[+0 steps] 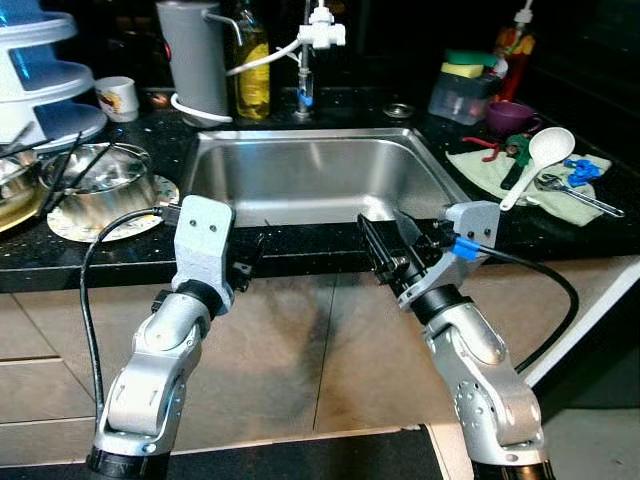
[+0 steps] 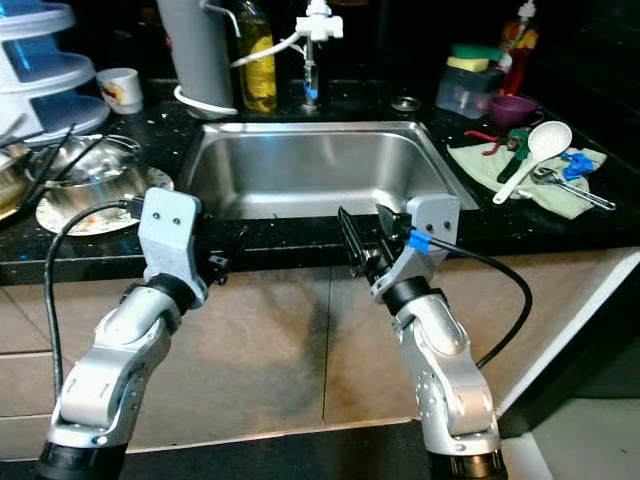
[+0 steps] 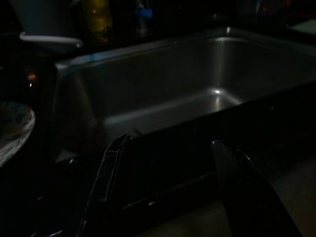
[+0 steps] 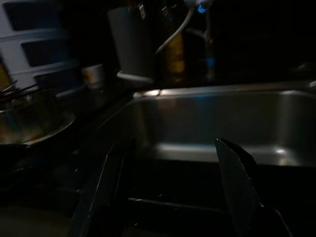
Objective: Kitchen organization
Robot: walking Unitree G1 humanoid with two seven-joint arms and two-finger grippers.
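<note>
Hovering before the empty sink [image 1: 310, 175], left gripper [image 1: 246, 262] and right gripper [image 1: 385, 250] are spread wide, holding nothing. White spoon [image 1: 545, 152], utensils and cloth [image 1: 480, 165] remain on the counter; organization appears unstarted.

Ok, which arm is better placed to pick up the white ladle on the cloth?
Right, most likely. The white ladle lies on the green cloth right of the sink, nearer the open right gripper; the left gripper is across the sink.
</note>
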